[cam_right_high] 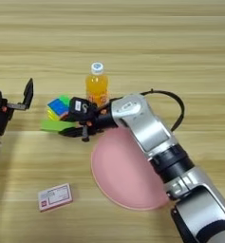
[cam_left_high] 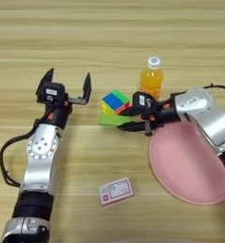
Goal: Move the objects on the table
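My right gripper [cam_left_high: 128,118] reaches in from the right side of the wide light-brown wooden table [cam_left_high: 109,33], its two black fingers at the flat green rectangular block, in front of the multicoloured puzzle cube [cam_left_high: 115,102]; I cannot tell whether either finger truly presses on them. The cube sits on the table behind the green block, tilted, with its blue face turned up. Just behind and to the right of the cube stands the small orange-juice bottle with a white cap [cam_left_high: 152,78], upright and capped, orange liquid filling most of it, close to my right wrist but apart from the fingers. My right forearm passes over the far rim of the big pink round plate [cam_left_high: 190,166], which lies flat near the right edge of the table with nothing on it. My left gripper [cam_left_high: 69,85] hangs over bare wood to the left of the cube, well apart from it, its fingers held wide and holding nothing. The small red-and-white card box [cam_left_high: 116,191] lies flat nearer to me, between my left arm and the plate, touching neither.
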